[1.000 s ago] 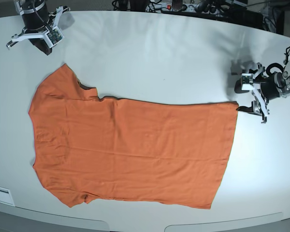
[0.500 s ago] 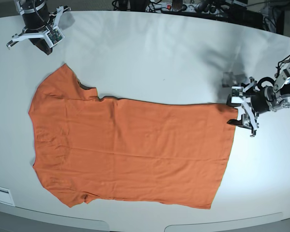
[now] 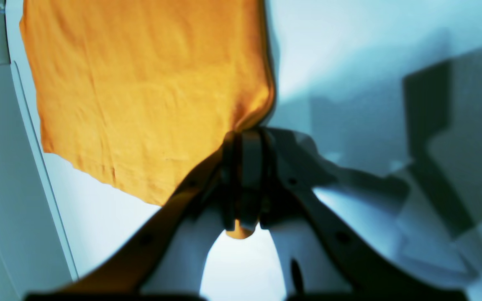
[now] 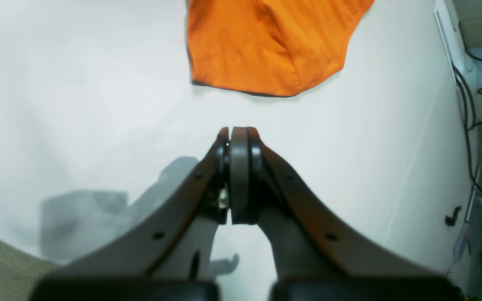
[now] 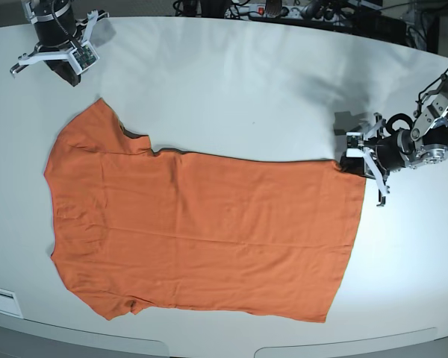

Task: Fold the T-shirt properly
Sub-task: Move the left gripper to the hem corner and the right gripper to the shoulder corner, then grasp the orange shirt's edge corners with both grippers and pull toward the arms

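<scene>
The orange T-shirt (image 5: pixel 201 231) lies flat on the white table (image 5: pixel 239 89), neckline end to the left and hem to the right. My left gripper (image 5: pixel 355 165) is at the hem's far right corner. In the left wrist view the left gripper (image 3: pixel 245 140) is shut on that corner of the T-shirt (image 3: pixel 140 92), and a bit of orange fabric pokes out behind the pads. My right gripper (image 5: pixel 69 73) hovers over bare table at the back left, beyond the far sleeve. In the right wrist view the right gripper (image 4: pixel 239 133) is shut on nothing, with the sleeve (image 4: pixel 274 46) ahead of it.
Cables and a power strip (image 5: pixel 265 10) run along the table's back edge. A white label (image 5: pixel 0 302) sits at the front left edge. More cables (image 4: pixel 475 108) hang beside the table in the right wrist view.
My left gripper slid left from beside the hem onto its far corner and shut on the fabric. The right arm and the T-shirt's layout stayed as they were.
</scene>
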`<action>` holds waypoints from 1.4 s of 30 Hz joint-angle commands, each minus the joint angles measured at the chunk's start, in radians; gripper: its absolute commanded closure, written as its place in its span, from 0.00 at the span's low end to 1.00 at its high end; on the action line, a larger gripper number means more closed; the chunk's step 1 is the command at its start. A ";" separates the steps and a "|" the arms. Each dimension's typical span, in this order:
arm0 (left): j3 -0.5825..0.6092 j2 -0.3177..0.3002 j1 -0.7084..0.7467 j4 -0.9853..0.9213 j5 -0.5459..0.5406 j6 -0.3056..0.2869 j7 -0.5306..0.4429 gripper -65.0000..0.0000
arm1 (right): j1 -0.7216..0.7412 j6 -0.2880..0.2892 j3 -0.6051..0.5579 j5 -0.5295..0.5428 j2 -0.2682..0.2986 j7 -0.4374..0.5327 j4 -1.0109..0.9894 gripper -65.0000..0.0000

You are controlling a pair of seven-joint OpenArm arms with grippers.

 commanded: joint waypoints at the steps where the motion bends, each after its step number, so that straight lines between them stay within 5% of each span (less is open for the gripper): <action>1: 0.011 -0.013 0.005 -0.008 0.029 -0.059 0.049 1.00 | 0.007 0.001 0.006 -0.009 0.009 0.019 0.015 1.00; 5: 0.011 -0.013 0.005 -0.006 0.029 -0.060 0.049 1.00 | 0.084 0.058 0.006 0.022 0.013 0.031 0.015 1.00; 8: 0.011 -0.013 0.005 -0.006 0.028 -0.060 0.049 1.00 | 0.154 0.068 0.006 0.067 0.029 0.039 0.015 0.82; 11: 0.011 -0.016 0.007 -0.007 0.020 -0.060 0.049 1.00 | 0.219 0.029 0.006 0.066 0.053 0.038 -0.037 0.68; 15: 0.011 -0.019 0.008 -0.007 -0.015 -0.061 0.052 1.00 | 0.291 0.004 0.006 0.128 0.083 0.038 -0.138 0.61; 28: 0.011 -0.019 0.008 -0.007 -0.032 -0.060 0.071 1.00 | 0.451 0.129 0.006 0.257 0.090 0.032 -0.350 0.61; 36: 0.011 -0.019 0.008 -0.007 -0.032 -0.060 0.071 1.00 | 0.391 0.363 0.005 0.441 0.089 -0.104 -0.319 0.61; 42: 0.011 -0.018 0.008 -0.007 -0.032 -0.060 0.066 1.00 | 0.329 0.349 0.005 0.436 0.083 -0.074 -0.259 0.61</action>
